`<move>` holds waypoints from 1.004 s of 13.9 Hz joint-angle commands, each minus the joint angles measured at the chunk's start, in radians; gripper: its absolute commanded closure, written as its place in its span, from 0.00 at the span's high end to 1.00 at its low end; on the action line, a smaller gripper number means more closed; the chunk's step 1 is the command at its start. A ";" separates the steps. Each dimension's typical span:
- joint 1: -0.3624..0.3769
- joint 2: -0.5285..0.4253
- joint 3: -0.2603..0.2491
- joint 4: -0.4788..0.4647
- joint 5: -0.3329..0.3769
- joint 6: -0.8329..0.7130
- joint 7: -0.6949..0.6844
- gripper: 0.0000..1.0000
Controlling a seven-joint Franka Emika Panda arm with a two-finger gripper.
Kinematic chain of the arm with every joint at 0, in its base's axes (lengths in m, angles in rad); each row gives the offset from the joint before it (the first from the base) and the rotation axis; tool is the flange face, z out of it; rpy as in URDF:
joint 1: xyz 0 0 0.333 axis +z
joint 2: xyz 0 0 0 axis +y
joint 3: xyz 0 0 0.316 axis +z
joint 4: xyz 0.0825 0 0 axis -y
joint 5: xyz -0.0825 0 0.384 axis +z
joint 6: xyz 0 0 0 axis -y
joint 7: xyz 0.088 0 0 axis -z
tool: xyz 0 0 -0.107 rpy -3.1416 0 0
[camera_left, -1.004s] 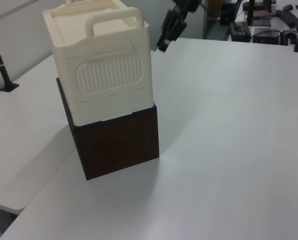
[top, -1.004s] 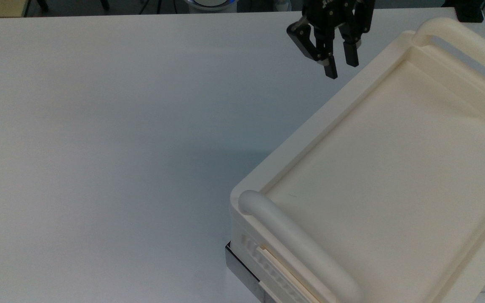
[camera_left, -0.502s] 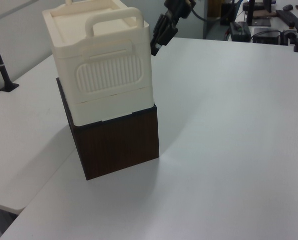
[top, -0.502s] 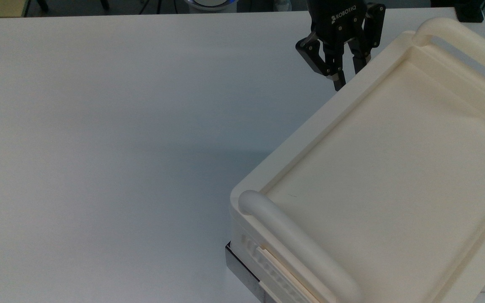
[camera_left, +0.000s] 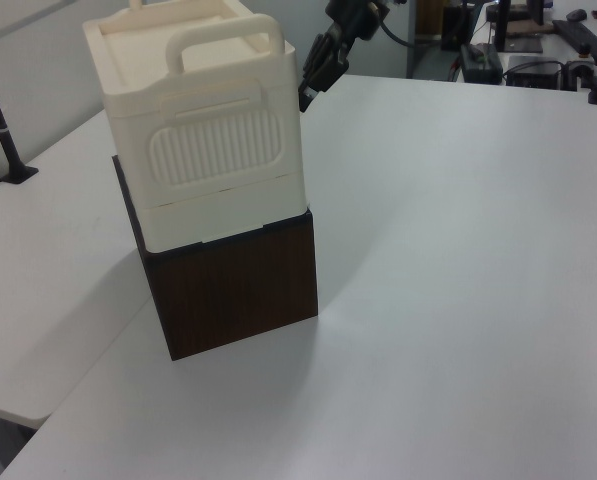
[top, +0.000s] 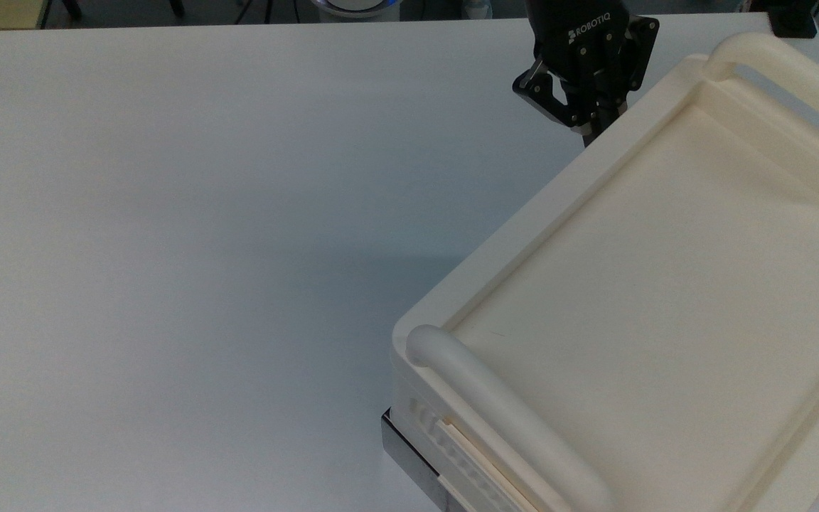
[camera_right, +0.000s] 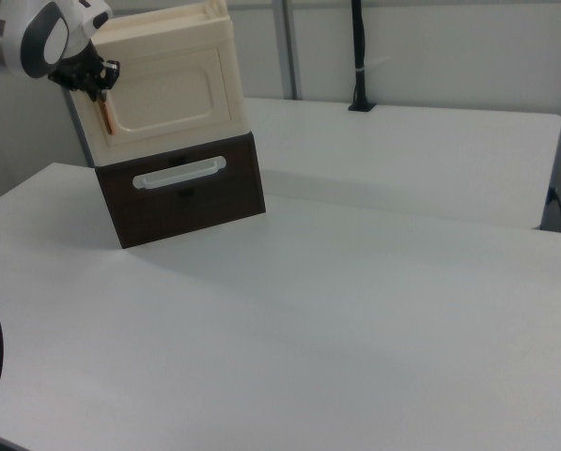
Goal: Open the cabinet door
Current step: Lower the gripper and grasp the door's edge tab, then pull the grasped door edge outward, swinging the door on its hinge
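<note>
The cream-white cabinet (camera_right: 158, 85) stands on a dark brown wooden base (camera_right: 181, 193). In the right view the cabinet door (camera_right: 172, 94) is the front panel and lies flush with the body. Its copper-coloured handle (camera_right: 102, 115) is at the door's left end in the right view. My black gripper (camera_right: 90, 83) grips the upper end of that handle, at the cabinet's upper left corner. In the top view the gripper (top: 592, 128) dips behind the cabinet's top rim (top: 523, 227), which hides its tips. In the left view the gripper (camera_left: 309, 92) sits against the cabinet's far right edge.
The brown base has a drawer with a white bar handle (camera_right: 179, 174). Thick cream tube handles (top: 516, 419) (camera_left: 228, 35) arch over the recessed top panel (top: 665, 284). A ribbed side panel (camera_left: 216, 150) faces the left view. The white table (top: 203, 213) stretches wide around the cabinet.
The gripper came down and toward the cabinet, passing behind the top rim in the top view. The cabinet has shifted slightly toward the top view's right.
</note>
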 commanded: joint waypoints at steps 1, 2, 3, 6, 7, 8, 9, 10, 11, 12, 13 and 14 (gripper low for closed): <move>0.007 0.029 0.006 0.013 0.014 0.072 0.040 0.00; 0.004 0.029 0.006 0.011 0.014 0.071 0.040 0.00; 0.001 0.024 0.004 0.010 0.012 0.071 0.040 0.00; -0.013 -0.004 0.004 -0.018 0.012 0.057 0.040 0.00; -0.026 -0.019 0.006 -0.039 0.011 0.054 0.040 0.00; -0.036 -0.033 0.004 -0.059 0.012 0.040 0.040 0.00; -0.049 -0.045 0.006 -0.070 0.012 0.014 0.040 0.00; -0.066 -0.054 0.004 -0.071 0.012 -0.021 0.040 0.00; -0.082 -0.057 0.004 -0.071 0.012 -0.055 0.042 0.00; -0.094 -0.062 0.004 -0.073 0.012 -0.082 0.042 0.00; -0.105 -0.065 0.004 -0.073 0.012 -0.102 0.042 0.00; -0.121 -0.071 0.004 -0.073 0.012 -0.121 0.042 0.00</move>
